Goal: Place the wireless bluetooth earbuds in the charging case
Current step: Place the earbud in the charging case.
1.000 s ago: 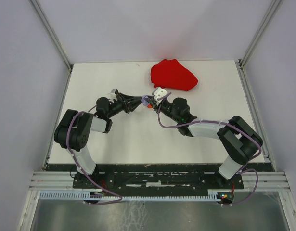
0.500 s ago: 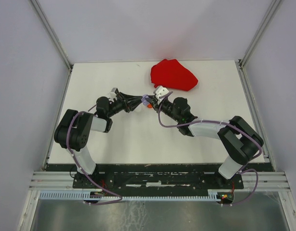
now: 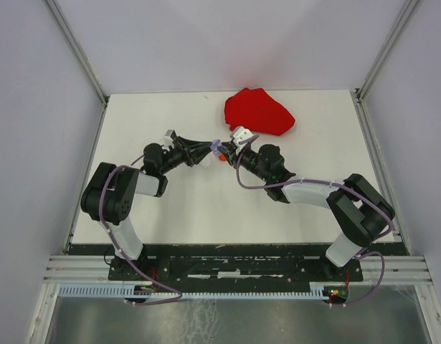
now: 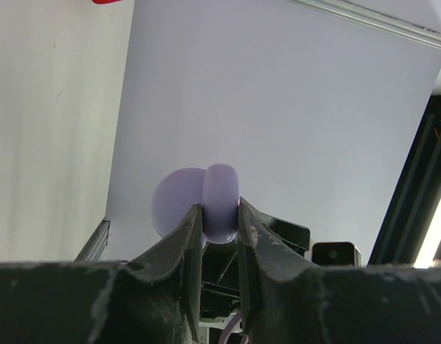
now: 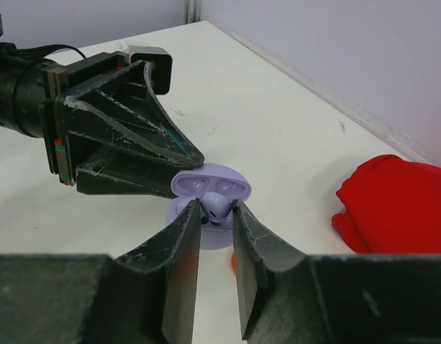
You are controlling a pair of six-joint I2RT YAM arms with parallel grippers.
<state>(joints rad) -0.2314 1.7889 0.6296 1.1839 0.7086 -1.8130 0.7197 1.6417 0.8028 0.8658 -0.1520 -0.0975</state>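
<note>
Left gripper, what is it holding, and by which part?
The left gripper is shut on the open lilac charging case, pinching one half by its edge; the other half stands free.

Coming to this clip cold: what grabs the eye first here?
The two arms meet tip to tip at mid-table: the left claw is clamped on an open lilac charging case, and the right claw brackets a lilac earbud right at the case's well. Behind them, a crumpled red cloth lies near the table's far edge.
</note>
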